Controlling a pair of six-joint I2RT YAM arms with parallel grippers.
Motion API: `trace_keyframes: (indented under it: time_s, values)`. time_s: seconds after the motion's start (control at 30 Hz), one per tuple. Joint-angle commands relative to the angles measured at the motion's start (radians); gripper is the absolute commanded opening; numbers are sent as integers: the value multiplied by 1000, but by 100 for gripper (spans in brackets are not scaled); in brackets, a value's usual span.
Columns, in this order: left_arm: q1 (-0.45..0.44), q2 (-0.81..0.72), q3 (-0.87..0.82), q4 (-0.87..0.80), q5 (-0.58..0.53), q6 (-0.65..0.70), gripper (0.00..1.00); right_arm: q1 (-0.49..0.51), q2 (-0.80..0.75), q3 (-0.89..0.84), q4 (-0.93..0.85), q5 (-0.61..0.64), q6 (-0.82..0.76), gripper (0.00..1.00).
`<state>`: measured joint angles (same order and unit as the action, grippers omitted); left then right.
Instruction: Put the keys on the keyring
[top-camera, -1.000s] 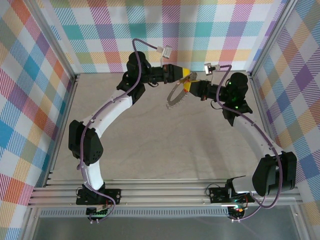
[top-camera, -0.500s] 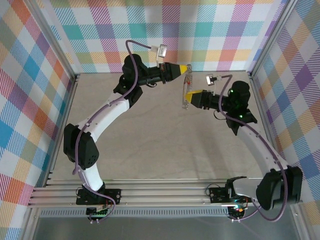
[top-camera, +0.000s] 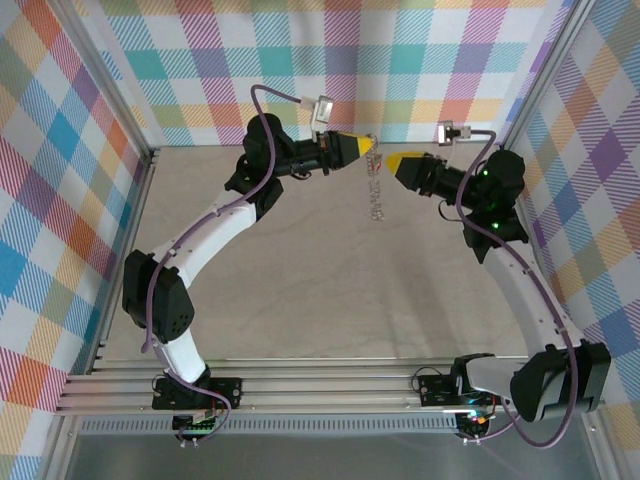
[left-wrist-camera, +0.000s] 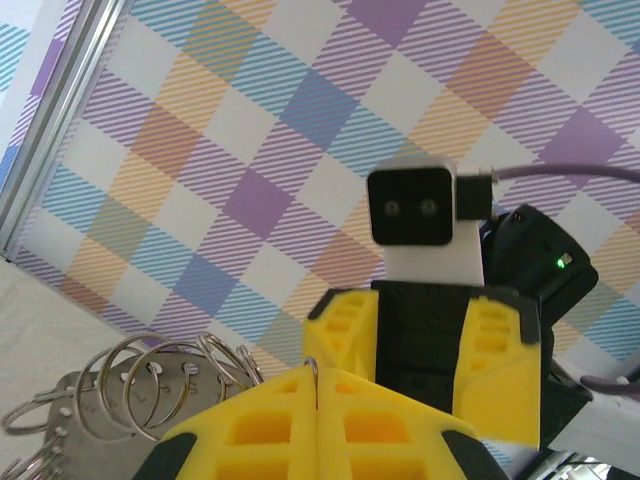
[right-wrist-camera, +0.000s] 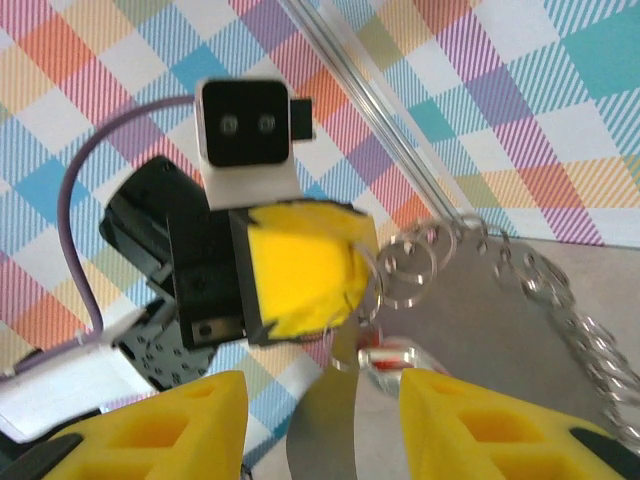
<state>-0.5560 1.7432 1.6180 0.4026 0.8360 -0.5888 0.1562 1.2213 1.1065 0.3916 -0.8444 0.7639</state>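
Observation:
The keyring, a flat grey metal plate with small rings along its edge, hangs straight down over the table from my left gripper. That gripper is shut on one thin wire ring, with more rings bunched at its left. A key with a red head dangles just under the left gripper's yellow fingers, beside the rings. My right gripper is a short way right of the keyring, facing it. It stands open with nothing between its fingers.
Plaid walls close in the beige table on three sides, with aluminium posts at the back corners. Metal rails run along the near edge by the arm bases. Purple cables loop over both wrists.
My right gripper has opened, let go of the keyring and drawn back to the right. The keyring, earlier held between both grippers, now hangs down from the left gripper alone.

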Motion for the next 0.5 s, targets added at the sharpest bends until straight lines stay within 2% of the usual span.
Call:
trace_keyframes:
  time_s: [0.0,0.47]
  values:
    - [-9,-53,-3,70,22,18,0,-1,37,47,145,6,110,43]
    - [-9,-40,7,117,29,-22,0,3,146,87,307,-41,226,37]
